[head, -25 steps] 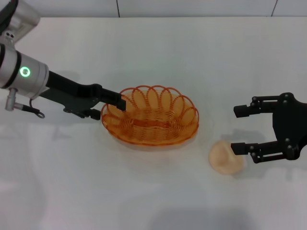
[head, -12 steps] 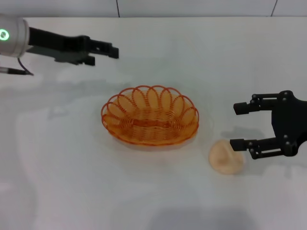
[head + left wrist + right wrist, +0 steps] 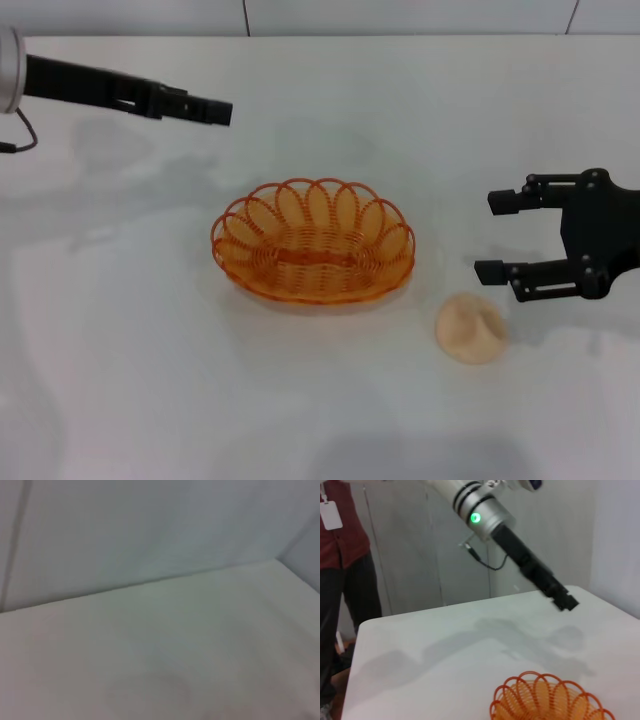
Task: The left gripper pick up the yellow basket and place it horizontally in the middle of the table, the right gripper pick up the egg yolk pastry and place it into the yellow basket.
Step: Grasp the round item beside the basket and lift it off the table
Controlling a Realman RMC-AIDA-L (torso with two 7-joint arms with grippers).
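Observation:
The yellow basket [image 3: 312,288] lies lengthwise across the middle of the white table, empty; part of its rim [image 3: 547,696] also shows in the right wrist view. The egg yolk pastry [image 3: 470,328] rests on the table just right of the basket and nearer me. My right gripper [image 3: 497,236] hovers open, a little beyond and to the right of the pastry, touching nothing. My left gripper [image 3: 218,111] is raised over the far left of the table, well away from the basket, and appears again as the left gripper [image 3: 566,601] in the right wrist view.
The white table [image 3: 320,420] reaches back to a pale wall. The left wrist view holds only the table surface [image 3: 160,655] and wall. A person in a red vest [image 3: 340,555] stands beyond the table's far-left side.
The left gripper has let go of the basket's left rim and risen back toward the far left. The right gripper has shifted slightly away from the pastry. Basket and pastry stayed put.

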